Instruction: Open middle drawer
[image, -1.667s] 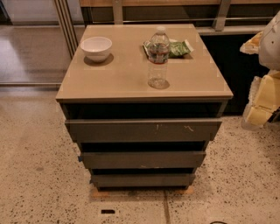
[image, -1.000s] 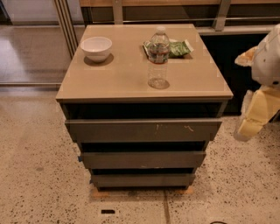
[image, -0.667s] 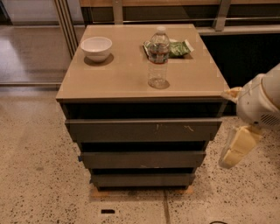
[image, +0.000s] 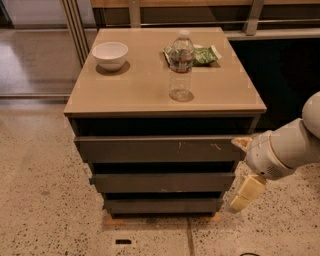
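The middle drawer (image: 162, 182) is a plain dark grey-brown front, second of three in the cabinet, and it looks shut. Above it is the widest front (image: 160, 149) with white scratch marks. Below it is the narrowest front (image: 162, 205). My gripper (image: 235, 175) is at the cabinet's right side, level with the middle drawer's right end. It is open and empty. One cream finger (image: 242, 143) sits by the top drawer's right end, and the other (image: 245, 195) hangs lower, beside the bottom drawer.
On the cabinet top (image: 125, 95) stand a white bowl (image: 110, 54), a clear water bottle (image: 181, 67) and a green snack bag (image: 204, 55). The cabinet stands on speckled floor (image: 45, 200). A dark wall and a rail lie behind it, at the right.
My arm has come down and in from the right, from beside the cabinet top to the level of the drawers. The drawers and the things on top have not moved.
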